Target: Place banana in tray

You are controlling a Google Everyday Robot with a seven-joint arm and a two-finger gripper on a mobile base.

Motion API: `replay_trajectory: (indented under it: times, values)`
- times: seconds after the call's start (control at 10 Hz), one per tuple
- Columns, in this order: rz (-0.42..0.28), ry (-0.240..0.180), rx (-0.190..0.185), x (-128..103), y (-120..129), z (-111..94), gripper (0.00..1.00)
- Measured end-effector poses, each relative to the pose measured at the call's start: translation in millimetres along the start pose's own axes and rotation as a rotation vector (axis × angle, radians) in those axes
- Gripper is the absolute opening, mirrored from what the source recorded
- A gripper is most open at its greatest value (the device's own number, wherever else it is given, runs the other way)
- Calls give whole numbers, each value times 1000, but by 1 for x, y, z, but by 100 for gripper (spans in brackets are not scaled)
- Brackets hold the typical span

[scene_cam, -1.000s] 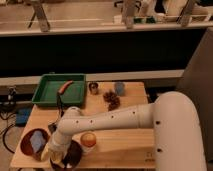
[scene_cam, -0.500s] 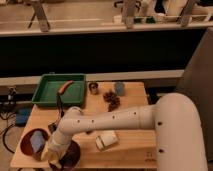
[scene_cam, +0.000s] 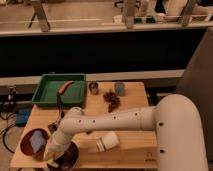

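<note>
The white arm (scene_cam: 115, 122) reaches from the robot's body at the right across the wooden table (scene_cam: 132, 105) toward its front left corner. The claw (scene_cam: 54, 159) sits at the end of that arm, low over a round dark maroon bowl (scene_cam: 67, 159) at the table's front edge; whether it is spread or pressed together cannot be told, since the wrist covers it. A small pale yellow bit shows just beside the claw at the bowl's left rim, which may be the banana (scene_cam: 51, 163), but most of it is hidden, and whether the claw has hold of it cannot be told.

The green tray (scene_cam: 47, 90) lies at the table's back left corner, well apart from the bowl. A reddish-orange sausage-shaped item (scene_cam: 65, 86) rests inside the tray near its middle.

To the left of the maroon bowl stands a second brownish bowl (scene_cam: 29, 141) holding something bluish (scene_cam: 36, 143). To the right of the maroon bowl, a white cup (scene_cam: 107, 142) lies tipped on its side on the table, just under the arm.

Right of the tray stand a small dark metallic cup (scene_cam: 93, 87), then a brown pinecone-like cluster (scene_cam: 112, 99), and a small grey-blue block (scene_cam: 120, 88) behind the cluster.
</note>
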Motion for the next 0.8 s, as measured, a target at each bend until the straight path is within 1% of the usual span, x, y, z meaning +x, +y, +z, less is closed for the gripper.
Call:
replay_trajectory:
  times: [0.2, 0.3, 0.5, 0.6, 0.7, 0.8]
  values:
    - [-4, 0, 11, 0, 0, -1, 26]
    - [-6, 0, 15, 0, 0, -1, 28]
    - [-13, -5, 23, 1, 0, -2, 44]
    - [-10, 1, 13, 1, 2, -5, 47]
    - [1, 18, 10, 3, -2, -15, 45]
    - [7, 28, 9, 4, -6, -23, 39]
